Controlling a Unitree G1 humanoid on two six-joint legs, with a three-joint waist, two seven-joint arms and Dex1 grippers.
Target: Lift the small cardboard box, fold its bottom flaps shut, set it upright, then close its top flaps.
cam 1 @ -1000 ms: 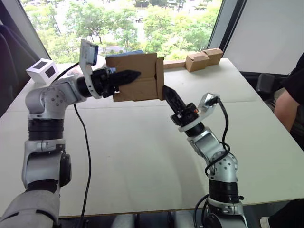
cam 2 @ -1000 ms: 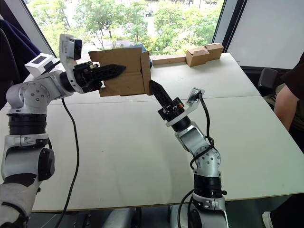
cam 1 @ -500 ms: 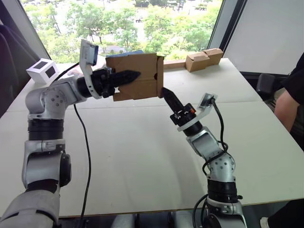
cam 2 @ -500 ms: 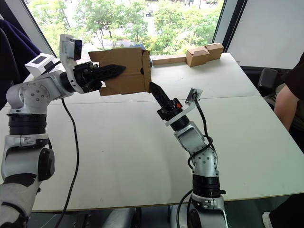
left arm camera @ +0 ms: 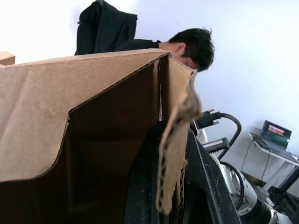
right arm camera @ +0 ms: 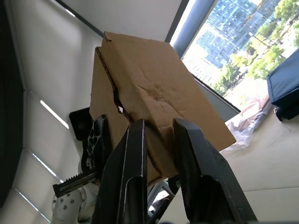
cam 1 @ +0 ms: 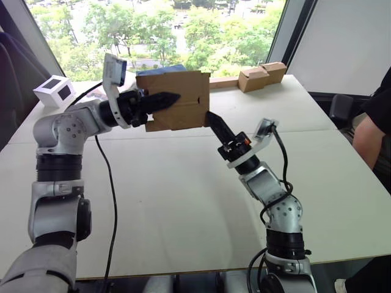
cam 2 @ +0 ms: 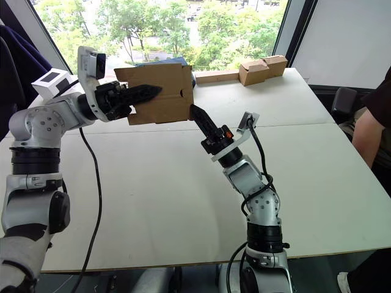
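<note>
The small cardboard box (cam 1: pixel 183 113) hangs in the air above the far half of the table, lying on its side. My left gripper (cam 1: pixel 170 97) is shut on its left wall, one black finger across the outside face and one inside. From the left wrist view the box's dark inside (left arm camera: pixel 107 158) is visible. My right gripper (cam 1: pixel 209 115), fingers slightly open, touches the lower right corner of the box, against the folded end flaps (right arm camera: pixel 154 98).
A white cube box with a black window (cam 1: pixel 55 90) stands at the far left of the white table (cam 1: pixel 183 207). Pale tan cardboard boxes (cam 1: pixel 261 75) with a long strip (cam 1: pixel 223 81) lie at the far edge. A seated person (cam 1: pixel 374 131) is at the right.
My right gripper has shifted slightly down and left along the box's right end, and the flap there now lies flatter against the box. The left arm holds still.
</note>
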